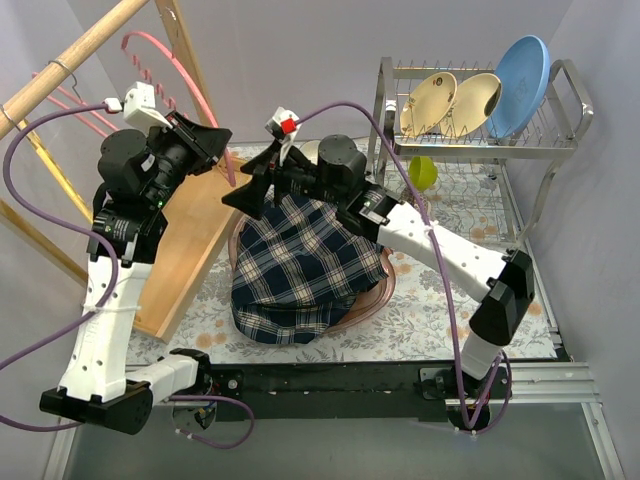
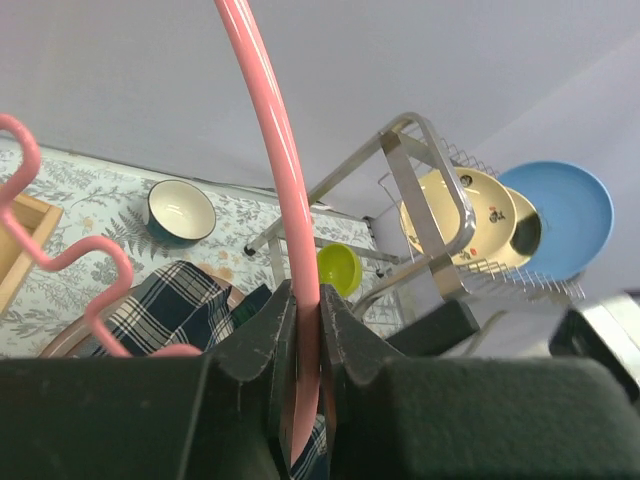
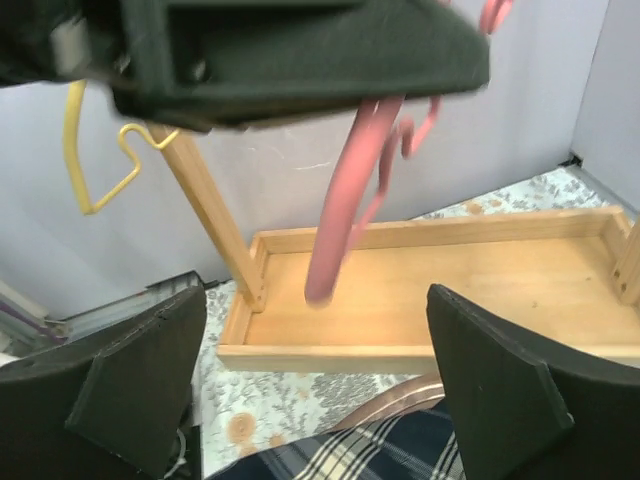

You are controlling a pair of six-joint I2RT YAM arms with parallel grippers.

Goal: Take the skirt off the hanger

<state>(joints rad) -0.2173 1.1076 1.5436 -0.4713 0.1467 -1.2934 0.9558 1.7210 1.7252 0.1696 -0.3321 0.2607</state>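
Holding the hanger up, skirt heaped underneath

Got the left gripper squeezed tight on the rod of the pink hanger, probably to keep it raised at upper left of the top view, out of the cloth. Got the right gripper spread wide, gripping nothing, moving high over the top edge of the plaid skirt, guessing ready to tug. No cloth hooked on there. Sits bunched on the round tray mid-frame, running lengthwise top to bottom, narrower end up toward the hanger's tip.
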